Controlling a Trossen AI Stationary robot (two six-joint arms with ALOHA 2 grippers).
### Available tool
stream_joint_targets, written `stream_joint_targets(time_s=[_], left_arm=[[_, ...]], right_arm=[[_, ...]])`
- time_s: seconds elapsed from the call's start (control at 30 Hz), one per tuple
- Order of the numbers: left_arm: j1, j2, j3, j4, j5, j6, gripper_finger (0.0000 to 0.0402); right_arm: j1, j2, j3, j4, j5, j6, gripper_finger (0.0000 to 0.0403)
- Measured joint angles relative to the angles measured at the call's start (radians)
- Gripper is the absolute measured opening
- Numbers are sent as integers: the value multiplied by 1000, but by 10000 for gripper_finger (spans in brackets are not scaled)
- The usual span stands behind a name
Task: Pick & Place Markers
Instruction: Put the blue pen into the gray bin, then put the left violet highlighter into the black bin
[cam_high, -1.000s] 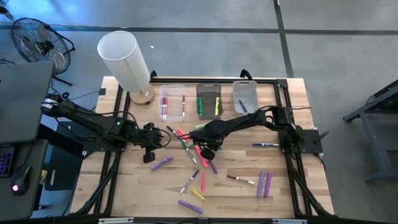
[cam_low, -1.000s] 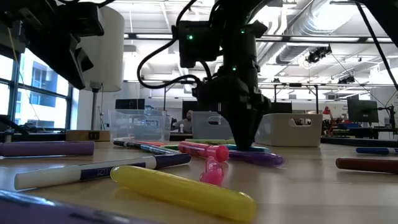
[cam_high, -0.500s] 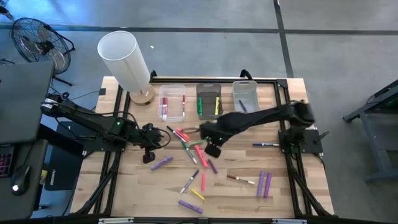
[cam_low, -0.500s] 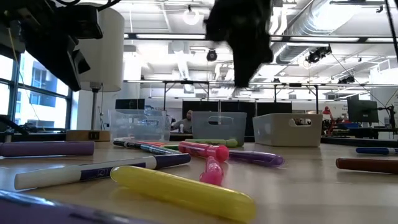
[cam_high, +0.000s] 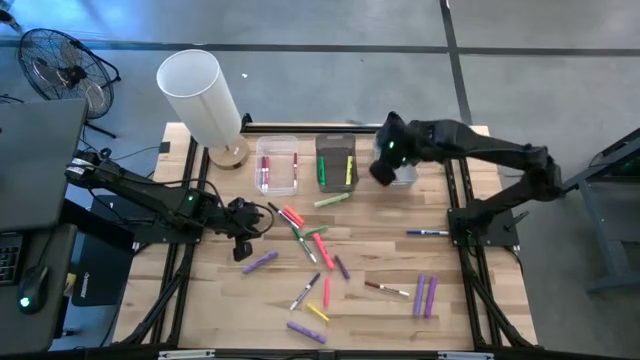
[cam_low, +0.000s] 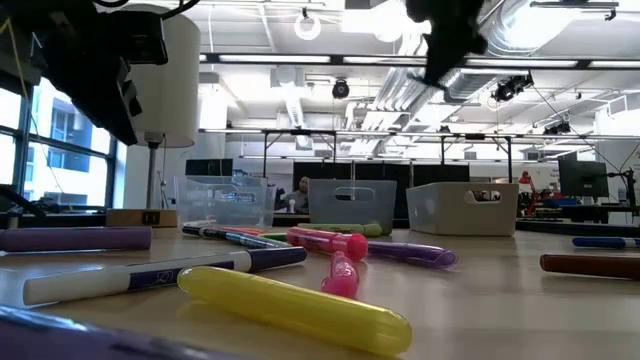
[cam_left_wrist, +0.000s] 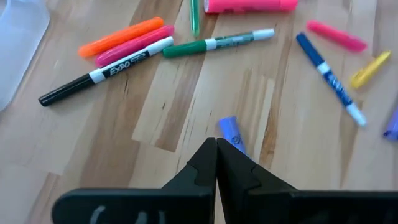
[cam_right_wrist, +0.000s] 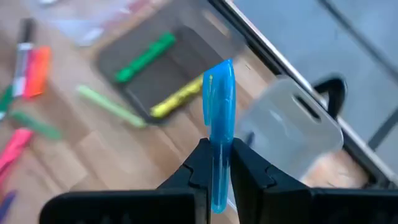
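1. Blue marker (cam_right_wrist: 219, 134) is up off the table, pinched between the right gripper (cam_high: 385, 168) fingers, its long axis running straight out past the tips.
2. Right gripper hangs by the far edge, right over the clear bin (cam_high: 396, 153) at the right end of the row; the bin sits just beneath the marker.
3. Smooth glossy plastic barrel, rounded tip; bin walls are translucent and thin.
4. Left gripper (cam_left_wrist: 216, 163) waits low near the table's left side, fingers pressed together and empty, a purple marker (cam_left_wrist: 229, 132) just ahead.
5. Loose markers (cam_high: 320, 250) litter mid-table.
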Motion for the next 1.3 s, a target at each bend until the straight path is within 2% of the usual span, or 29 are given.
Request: stream_joint_targets(time_s=[0.23,0.37,0.57,0.73,1.0,1.13,1.3], left_arm=[[0,0,0,75,-70,-27,0],[0,0,0,110,-107,-28,1],[0,0,0,113,-239,-104,1],[0,0,0,106,-272,-155,20],[0,0,0,106,-274,-226,124],[0,0,0,124,-252,-213,154],[0,1,24,112,-230,-152,158]], right_arm=[[-256,-53,-278,228,-153,-29,27],[-332,-52,-426,353,-212,-43,29],[-402,-52,-556,420,-230,-55,32],[-418,-52,-592,453,-228,-70,57],[-419,-52,-591,460,-226,-77,105],[-419,-69,-591,459,-226,-77,105],[-419,-133,-590,459,-227,-71,91]])
